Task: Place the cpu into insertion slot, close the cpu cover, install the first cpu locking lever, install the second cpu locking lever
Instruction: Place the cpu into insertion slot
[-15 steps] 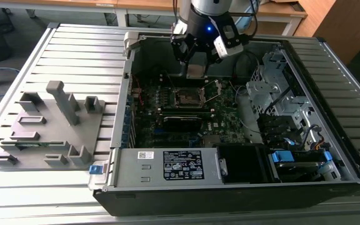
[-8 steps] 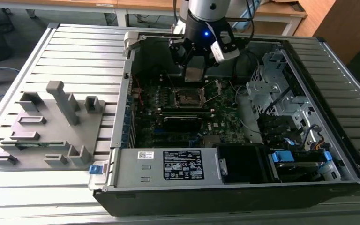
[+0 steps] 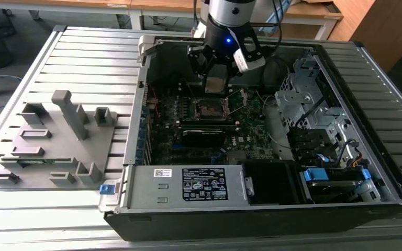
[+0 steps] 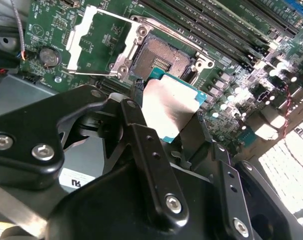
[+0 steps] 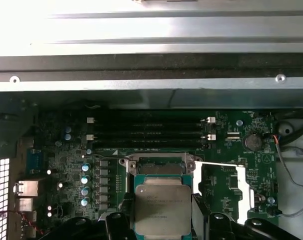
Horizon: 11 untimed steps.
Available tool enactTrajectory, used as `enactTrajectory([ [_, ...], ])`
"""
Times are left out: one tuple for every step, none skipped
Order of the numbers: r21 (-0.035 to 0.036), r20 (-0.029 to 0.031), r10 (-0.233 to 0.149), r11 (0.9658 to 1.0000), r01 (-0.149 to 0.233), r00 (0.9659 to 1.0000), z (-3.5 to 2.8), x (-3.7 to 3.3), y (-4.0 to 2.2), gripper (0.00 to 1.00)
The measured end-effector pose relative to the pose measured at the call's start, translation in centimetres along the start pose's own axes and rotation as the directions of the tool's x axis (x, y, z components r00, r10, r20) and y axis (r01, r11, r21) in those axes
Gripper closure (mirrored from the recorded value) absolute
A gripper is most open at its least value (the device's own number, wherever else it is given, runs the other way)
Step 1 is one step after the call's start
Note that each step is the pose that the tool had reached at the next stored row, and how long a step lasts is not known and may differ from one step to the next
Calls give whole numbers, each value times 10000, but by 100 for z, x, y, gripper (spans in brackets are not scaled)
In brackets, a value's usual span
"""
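Note:
My gripper [image 3: 215, 83] hangs inside the open computer case, shut on the cpu [image 3: 215, 85]. In both wrist views the cpu [image 5: 163, 204] is a silver-topped square chip with a teal edge [image 4: 171, 107], clamped between the two black fingers [image 4: 136, 135]. The insertion slot [image 5: 159, 167] lies open on the green board just beyond the chip, its dark contact field [image 4: 159, 57] bare. The cpu hovers above the slot and apart from it. The cpu cover [image 4: 99, 42], a silver frame with a square cut-out, is flipped open beside the slot [image 5: 245, 195].
Long black memory slots [image 5: 149, 132] run next to the socket. The case wall [image 5: 151, 85] stands close behind them. A drive cage [image 3: 305, 99] and cables fill the exterior view's right. A grey fixture plate [image 3: 54, 141] sits on the slatted table at the exterior view's left.

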<state>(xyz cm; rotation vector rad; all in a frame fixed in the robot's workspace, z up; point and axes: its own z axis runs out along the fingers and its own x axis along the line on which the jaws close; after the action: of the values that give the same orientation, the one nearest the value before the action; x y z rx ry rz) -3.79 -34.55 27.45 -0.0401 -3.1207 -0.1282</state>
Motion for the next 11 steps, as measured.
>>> enactTrajectory([
  [0,0,0,10000,0,10000,17,2,-2,46],
  [-1,0,0,10000,0,10000,34,5,-3,46],
  [0,0,0,10000,0,10000,44,6,-4,46],
  [1,-1,-1,10000,1,10000,48,7,-4,46],
  [2,-1,-1,10000,1,10000,48,7,-5,46],
  [3,-2,-1,10000,1,10000,48,7,-5,46],
  [3,-2,0,10000,0,10000,49,8,-5,46],
  [1,-1,0,10000,0,10000,49,7,-4,46],
  [0,0,0,10000,0,10000,50,7,-4,46],
  [1,0,0,10000,0,10000,50,7,-4,46],
  [0,0,0,10000,0,10000,50,7,-4,46],
])
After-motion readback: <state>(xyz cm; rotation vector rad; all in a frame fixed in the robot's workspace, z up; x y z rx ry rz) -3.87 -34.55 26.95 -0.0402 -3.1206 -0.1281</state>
